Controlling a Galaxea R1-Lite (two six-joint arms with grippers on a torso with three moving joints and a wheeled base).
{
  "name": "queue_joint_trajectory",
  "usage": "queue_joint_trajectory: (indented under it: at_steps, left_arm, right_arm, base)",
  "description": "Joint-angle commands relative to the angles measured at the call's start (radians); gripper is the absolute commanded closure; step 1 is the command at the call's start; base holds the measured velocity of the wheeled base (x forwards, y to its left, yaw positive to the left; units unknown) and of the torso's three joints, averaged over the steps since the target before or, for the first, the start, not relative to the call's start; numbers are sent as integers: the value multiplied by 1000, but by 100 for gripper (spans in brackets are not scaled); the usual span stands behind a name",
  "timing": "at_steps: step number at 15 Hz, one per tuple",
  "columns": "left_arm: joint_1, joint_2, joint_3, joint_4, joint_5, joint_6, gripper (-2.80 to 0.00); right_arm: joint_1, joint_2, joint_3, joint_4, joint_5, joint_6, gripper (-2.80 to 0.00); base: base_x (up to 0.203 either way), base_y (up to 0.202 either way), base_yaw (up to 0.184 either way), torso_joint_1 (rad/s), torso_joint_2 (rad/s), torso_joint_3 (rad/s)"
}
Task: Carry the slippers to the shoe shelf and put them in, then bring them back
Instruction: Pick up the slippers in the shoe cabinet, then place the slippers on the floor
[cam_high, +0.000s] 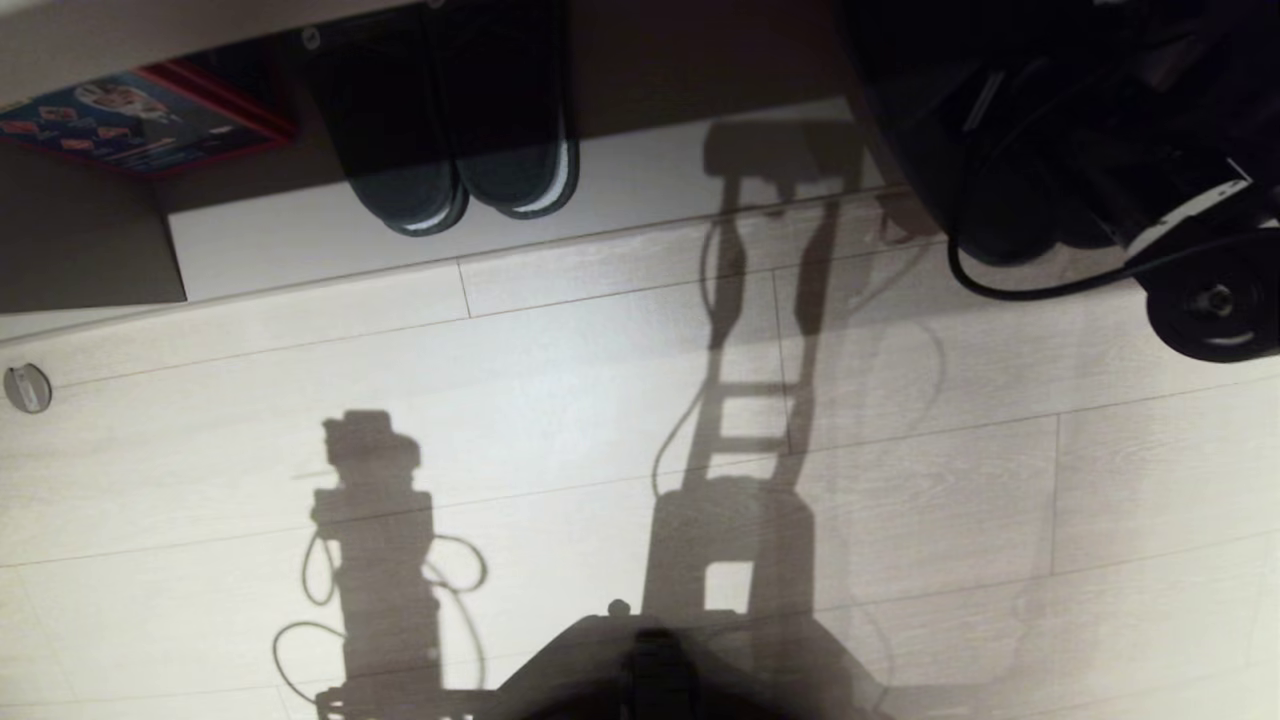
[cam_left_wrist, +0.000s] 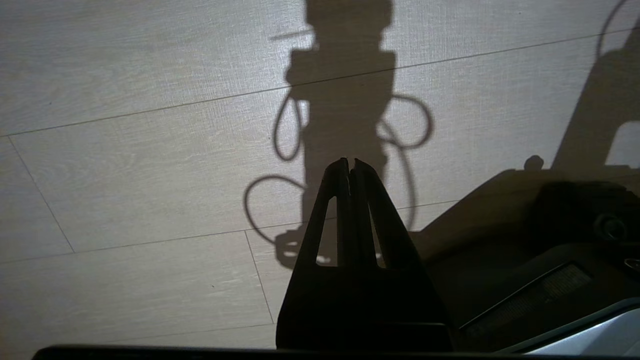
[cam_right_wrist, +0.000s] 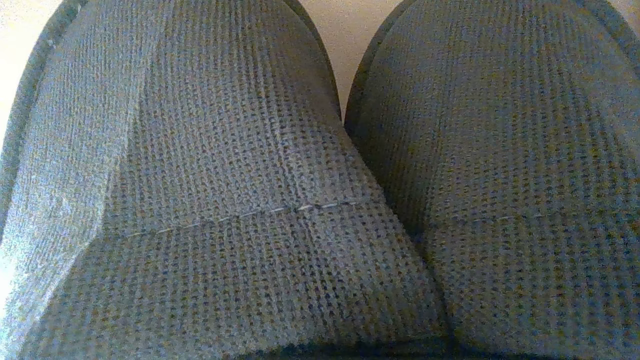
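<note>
The right pincer is sitting out of sight with its fingers drawn together, the slippers (cam_right_wrist: 320, 200) filling its wrist view, side by side and touching (whether it is gripping them cannot be told). The left pincer (cam_left_wrist: 351, 162) is hanging closed above the floor (cam_left_wrist: 125, 150). In the head view, a black pair (cam_high: 460, 130) is lying at a shelf's edge.

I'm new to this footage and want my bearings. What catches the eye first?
The grey-blue slippers, side by side, fill the right wrist view in close-up. In the head view, a dark pair with white sole edges pokes out from under a ledge at the top, and long robot shadows stripe the pale floor.
</note>
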Motion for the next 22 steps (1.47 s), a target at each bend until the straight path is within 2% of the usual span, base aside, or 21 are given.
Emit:
queue_joint_trajectory:
  at_steps: [1, 4, 7, 11, 14, 17, 22]
  left_arm:
    - [0, 0, 2, 0, 0, 0, 0]
    - [0, 0, 2, 0, 0, 0, 0]
    - [0, 0, 2, 0, 0, 1, 0]
    - [0, 0, 2, 0, 0, 1, 0]
    - [0, 0, 2, 0, 0, 3, 0]
    - [0, 0, 2, 0, 0, 3, 0]
    - [0, 0, 2, 0, 0, 3, 0]
  right_arm:
    - [3, -189, 161, 3, -4, -2, 0]
    - [4, -447, 413, 110, -22, 3, 0]
    - [0, -725, 575, 333, -34, 23, 0]
    - [-40, -1057, 718, 671, -35, 80, 0]
    - [-143, -1285, 753, 867, 18, 139, 0]
    - [-202, -1458, 801, 952, 95, 161, 0]
    - [-212, -1683, 1027, 963, 114, 167, 0]
  base:
    - [0, 0, 0, 0, 0, 0]
    - [0, 0, 0, 0, 0, 0]
    - [0, 0, 0, 0, 0, 0]
    - [0, 0, 0, 0, 0, 0]
    - [0, 0, 0, 0, 0, 0]
    - [0, 0, 0, 0, 0, 0]
    - [0, 0, 0, 0, 0, 0]
